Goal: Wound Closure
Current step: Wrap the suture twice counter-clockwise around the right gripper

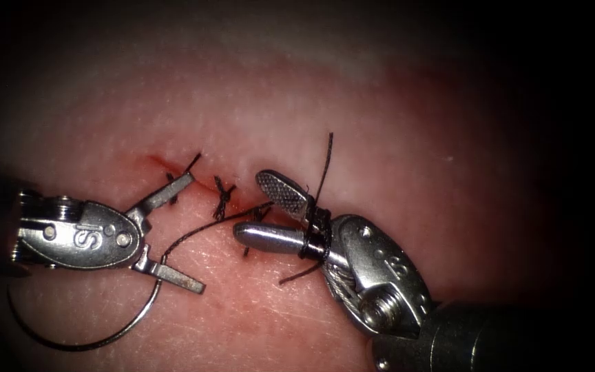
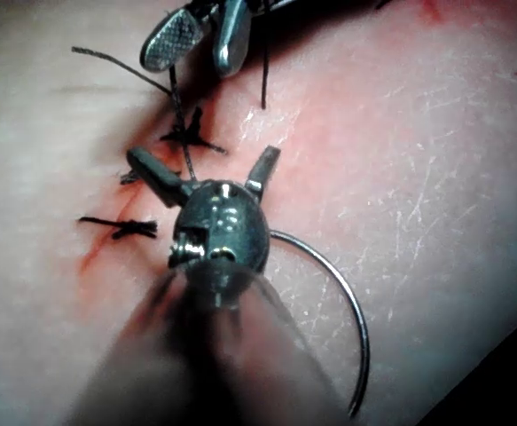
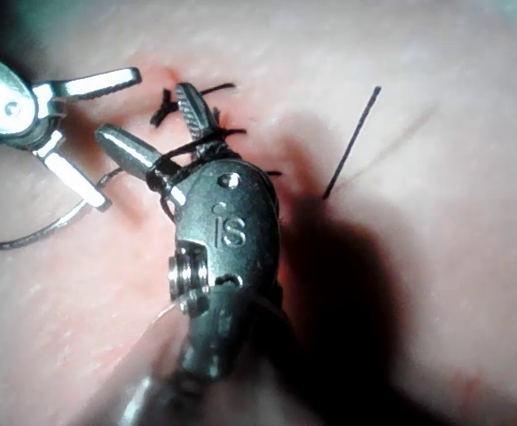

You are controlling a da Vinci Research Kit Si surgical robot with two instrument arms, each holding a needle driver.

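- The left arm's tool (image 1: 173,231) lay over the tissue (image 1: 380,124) at the left end of the cut (image 1: 204,186), its jaws spread wide and gripping nothing.
- The curved needle (image 1: 98,337) lay free on the tissue surface just below that tool, not in the tissue as far as could be seen. Its arc swept from beside the lower jaw down toward the tissue's lower left and back up under the tool body, the bow of the curve facing the lower edge.
- In the left wrist view, the needle (image 2: 351,311) curved away from the tool's (image 2: 209,173) wrist, close against it but held by neither jaw.
- The right arm's tool (image 1: 259,207) sat at the right end of the cut with its jaws parted, tips pointing left.
- Dark thread (image 1: 318,231) was wound around both jaws near their hinge; it was not pinched between them.
- One strand ran left from the tool toward the needle; a short end (image 1: 326,162) rose above the tool.
- Two tied stitches (image 1: 223,196) crossed the cut, with red fluid (image 1: 160,162) along its line.
- In the right wrist view, the thread (image 3: 183,160) coiled around the right tool (image 3: 147,115).
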